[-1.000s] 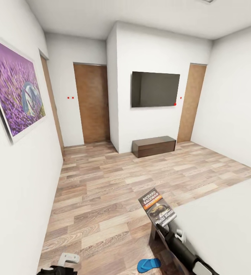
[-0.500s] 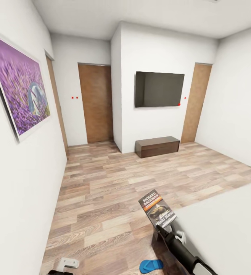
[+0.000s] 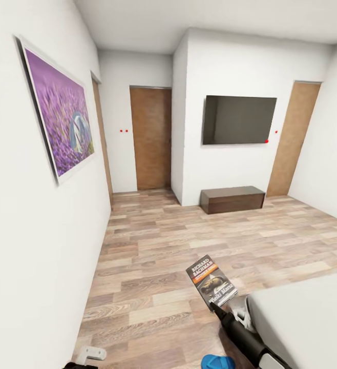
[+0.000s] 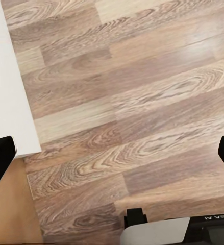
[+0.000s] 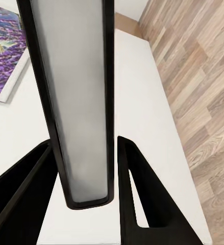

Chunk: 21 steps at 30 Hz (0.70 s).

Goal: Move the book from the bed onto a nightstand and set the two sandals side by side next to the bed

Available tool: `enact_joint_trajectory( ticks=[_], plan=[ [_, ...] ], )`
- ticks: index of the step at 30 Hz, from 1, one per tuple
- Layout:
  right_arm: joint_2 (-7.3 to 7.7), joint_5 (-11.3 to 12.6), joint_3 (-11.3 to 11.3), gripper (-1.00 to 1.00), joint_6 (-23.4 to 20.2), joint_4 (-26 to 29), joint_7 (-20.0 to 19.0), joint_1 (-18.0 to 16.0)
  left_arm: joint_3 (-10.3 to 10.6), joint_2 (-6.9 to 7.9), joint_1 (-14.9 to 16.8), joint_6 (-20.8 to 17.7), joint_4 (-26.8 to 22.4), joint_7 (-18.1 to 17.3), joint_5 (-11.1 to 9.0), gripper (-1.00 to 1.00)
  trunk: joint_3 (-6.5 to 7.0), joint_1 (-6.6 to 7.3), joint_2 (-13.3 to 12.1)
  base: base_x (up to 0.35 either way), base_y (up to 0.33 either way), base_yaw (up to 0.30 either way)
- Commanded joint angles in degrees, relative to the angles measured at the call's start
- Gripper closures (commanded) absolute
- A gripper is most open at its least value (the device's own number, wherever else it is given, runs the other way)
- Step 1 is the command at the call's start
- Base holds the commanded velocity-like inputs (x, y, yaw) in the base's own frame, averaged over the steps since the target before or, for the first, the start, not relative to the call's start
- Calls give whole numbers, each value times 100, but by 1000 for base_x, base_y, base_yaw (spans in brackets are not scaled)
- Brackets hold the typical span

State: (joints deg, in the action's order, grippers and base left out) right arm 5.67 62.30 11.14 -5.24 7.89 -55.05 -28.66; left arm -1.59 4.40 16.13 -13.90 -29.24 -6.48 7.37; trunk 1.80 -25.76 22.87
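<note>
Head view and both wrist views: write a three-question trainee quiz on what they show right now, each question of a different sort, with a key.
1. True or false: the book lies flat on the bed.
2. Multiple choice: what is the right gripper shut on? A) a sandal B) the book C) nothing
3. Fill in: a blue sandal lies on the ____, beside the bed.

Key:
1. False: it is held up over the wood floor.
2. B: the right wrist view shows its edge between the fingers.
3. floor
</note>
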Motion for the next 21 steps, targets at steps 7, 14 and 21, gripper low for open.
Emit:
enact_joint_trajectory(
  ticks=[7, 14, 21],
  plan=[
    [5, 70, 20, 100, -54, 2, -15, 0, -17, -1, 3, -10, -4, -38, 62, -100, -2, -2, 5, 0, 0, 290],
    [8, 72, 20, 100, -55, 2, -15, 1, -17, -4, 2, -8, 5, -38, 64, -100, -2, -2, 5, 0, 0, 290],
    [17, 72, 20, 100, -56, -2, -15, 1, -16, -2, 3, -4, 6, -38, 70, -100, -2, -2, 5, 19, 44, 238]
  ],
)
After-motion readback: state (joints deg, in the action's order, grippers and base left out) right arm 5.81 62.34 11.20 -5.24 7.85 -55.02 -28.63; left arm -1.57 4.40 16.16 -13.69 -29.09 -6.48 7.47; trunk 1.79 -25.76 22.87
